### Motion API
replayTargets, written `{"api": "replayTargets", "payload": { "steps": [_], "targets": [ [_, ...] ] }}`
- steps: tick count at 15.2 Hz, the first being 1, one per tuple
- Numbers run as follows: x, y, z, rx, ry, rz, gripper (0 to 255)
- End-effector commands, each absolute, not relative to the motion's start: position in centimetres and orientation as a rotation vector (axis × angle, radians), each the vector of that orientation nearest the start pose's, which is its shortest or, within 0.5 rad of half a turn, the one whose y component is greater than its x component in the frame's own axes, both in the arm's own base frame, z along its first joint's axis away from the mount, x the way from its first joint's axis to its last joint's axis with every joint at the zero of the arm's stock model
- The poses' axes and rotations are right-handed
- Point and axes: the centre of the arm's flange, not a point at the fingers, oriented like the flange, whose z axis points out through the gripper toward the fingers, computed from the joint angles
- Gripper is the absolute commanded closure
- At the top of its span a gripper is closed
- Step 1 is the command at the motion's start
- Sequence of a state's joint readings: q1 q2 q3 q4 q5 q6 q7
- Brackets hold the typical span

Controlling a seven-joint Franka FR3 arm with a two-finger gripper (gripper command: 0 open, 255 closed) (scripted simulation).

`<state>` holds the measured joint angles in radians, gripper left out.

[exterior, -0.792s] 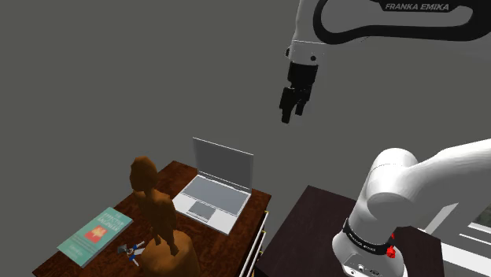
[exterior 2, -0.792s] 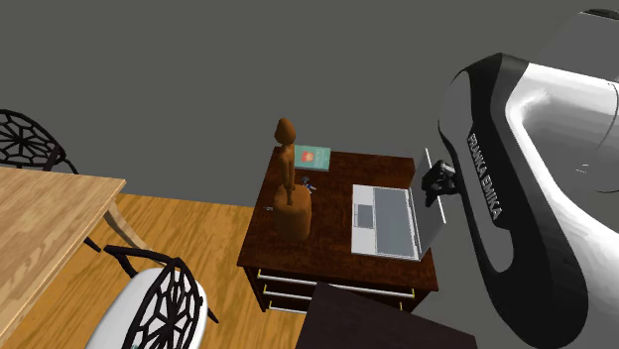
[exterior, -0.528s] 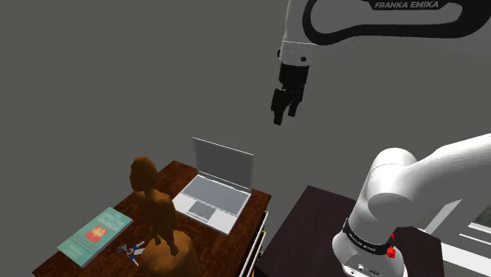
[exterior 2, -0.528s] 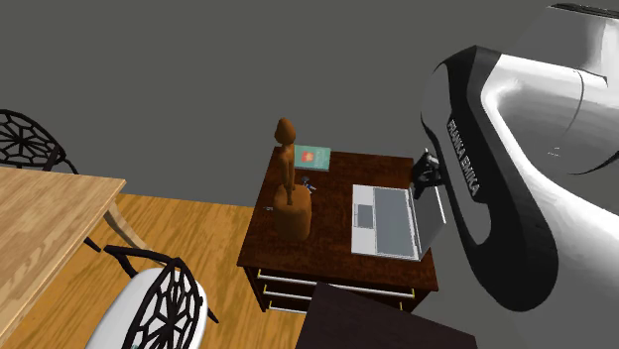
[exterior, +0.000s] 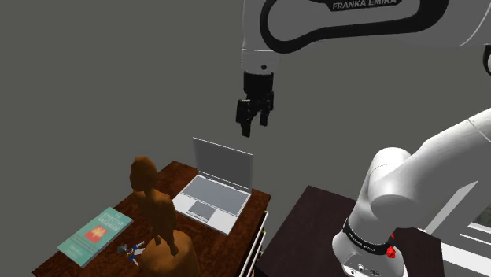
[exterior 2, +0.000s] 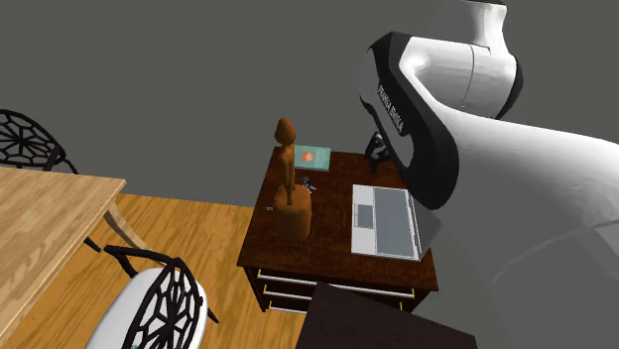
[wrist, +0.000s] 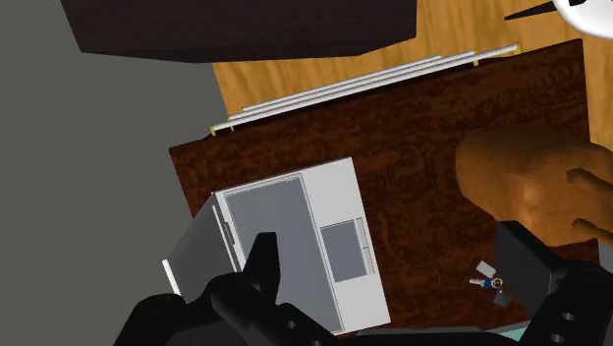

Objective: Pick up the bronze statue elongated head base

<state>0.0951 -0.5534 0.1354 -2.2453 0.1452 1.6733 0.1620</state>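
I'm on the approach: my claw (exterior: 252, 124) hangs wide and empty above the laptop (exterior: 211, 197), the bronze statue (exterior: 157, 212) on the bench (exterior: 175, 175) well below and aside, so next I shift across and descend

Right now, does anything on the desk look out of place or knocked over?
Nothing looks spilled or damaged. Only the small bunch of keys seems to lie flat beside the upright statue.

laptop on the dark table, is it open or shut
Open: the laptop has its lid standing up behind the keyboard half, which lies flat on the dark table.
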Motion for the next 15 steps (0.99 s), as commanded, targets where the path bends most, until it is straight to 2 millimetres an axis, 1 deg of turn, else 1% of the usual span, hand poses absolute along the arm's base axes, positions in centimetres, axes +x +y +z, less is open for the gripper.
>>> {"api": "replayTargets", "payload": {
  "steps": [1,15],
  "targets": [
    [38.1,13.7,56.7,-3.075,-0.064,0.073,0],
    [46.3,31.0,53.6,-3.09,-0.173,0.203,0]
  ]
}}
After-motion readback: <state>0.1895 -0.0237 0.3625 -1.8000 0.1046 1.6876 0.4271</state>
